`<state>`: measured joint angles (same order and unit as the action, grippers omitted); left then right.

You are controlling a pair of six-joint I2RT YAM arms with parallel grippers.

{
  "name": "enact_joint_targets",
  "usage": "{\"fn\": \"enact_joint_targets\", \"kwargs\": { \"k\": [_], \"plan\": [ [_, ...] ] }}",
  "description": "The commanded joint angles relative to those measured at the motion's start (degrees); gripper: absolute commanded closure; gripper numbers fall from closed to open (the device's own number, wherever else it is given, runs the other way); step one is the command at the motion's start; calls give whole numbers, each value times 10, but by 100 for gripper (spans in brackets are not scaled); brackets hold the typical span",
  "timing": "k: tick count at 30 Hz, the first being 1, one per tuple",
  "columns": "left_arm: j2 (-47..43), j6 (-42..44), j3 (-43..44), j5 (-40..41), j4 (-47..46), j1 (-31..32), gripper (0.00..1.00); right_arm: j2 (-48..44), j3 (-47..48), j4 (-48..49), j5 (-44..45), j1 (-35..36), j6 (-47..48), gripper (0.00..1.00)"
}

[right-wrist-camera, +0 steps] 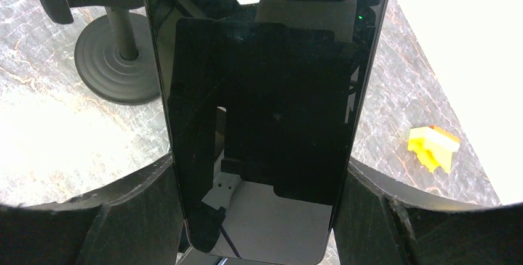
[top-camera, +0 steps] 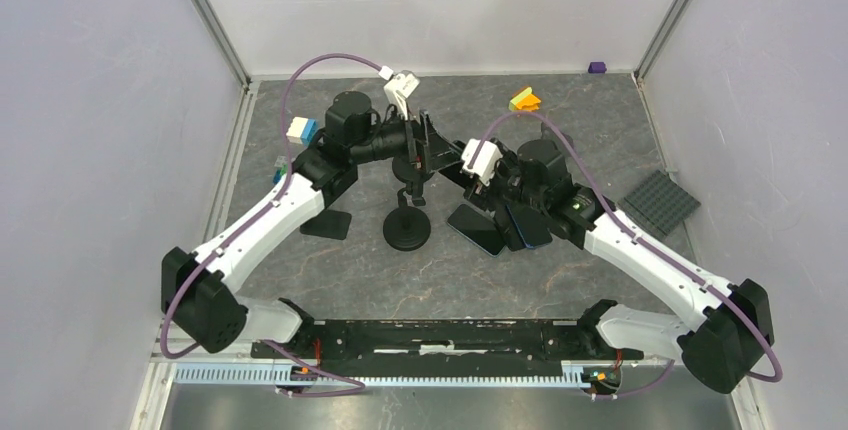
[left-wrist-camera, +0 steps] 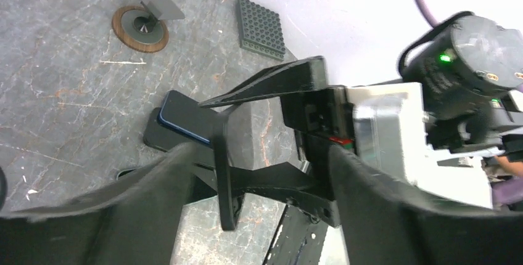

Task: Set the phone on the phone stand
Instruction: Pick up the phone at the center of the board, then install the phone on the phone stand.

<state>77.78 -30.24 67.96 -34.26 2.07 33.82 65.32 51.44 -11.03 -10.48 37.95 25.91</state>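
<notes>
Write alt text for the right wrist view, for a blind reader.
A dark phone, screen toward the camera, fills the middle, held between the black fingers of the right gripper. Behind it, on the grey marbled table, the round base of the phone stand is at upper left and a yellow block at right.

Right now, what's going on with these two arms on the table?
The right tool is clamped on a phone, glossy face toward its camera, held just to the right of the black stand. The left tool is open near the phone and the right tool's fingers, though contact isn't clear. The phone is not yet on the stand.
</notes>
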Motion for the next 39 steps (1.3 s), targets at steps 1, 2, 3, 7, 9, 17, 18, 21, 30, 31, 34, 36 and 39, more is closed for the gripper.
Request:
{"fn": "enact_joint_targets", "kwargs": {
  "k": [1,2,3,7,9,17,18,21,30,31,34,36,39],
  "plan": [
    [-53,93,2,-6,3,-2,6,-25,2,38,-26,-17,-13,100],
    [-61,118,5,-3,23,-2,1,-27,1,38,-33,-23,-17,100],
    [-72,152,9,2,42,-3,0,-27,-1,38,-40,-28,-21,100],
    [-114,299,28,26,167,-18,0,-34,-11,44,-79,-48,-35,100],
    [-127,383,30,18,232,-37,0,-36,-15,48,-117,-56,-39,100],
    [-120,657,-21,-92,383,-142,9,-33,-28,58,-240,-63,-43,100],
    [-116,677,-31,-91,378,-142,10,-33,-28,58,-244,-63,-42,100],
    [-99,738,-67,-110,347,-143,15,-34,-29,57,-248,-63,-41,100],
    [-67,789,-150,-166,209,-140,34,-21,-31,54,-274,-63,-33,100],
    [-67,777,-157,-173,188,-139,36,-17,-31,56,-278,-63,-33,100],
    [-61,756,-165,-177,147,-130,41,-7,-28,58,-287,-63,-37,100],
    [-55,754,-165,-186,143,-126,43,-3,-27,58,-289,-63,-37,100],
    [-46,738,-170,-188,119,-119,49,-4,-27,58,-288,-63,-35,100]
  ]
}}
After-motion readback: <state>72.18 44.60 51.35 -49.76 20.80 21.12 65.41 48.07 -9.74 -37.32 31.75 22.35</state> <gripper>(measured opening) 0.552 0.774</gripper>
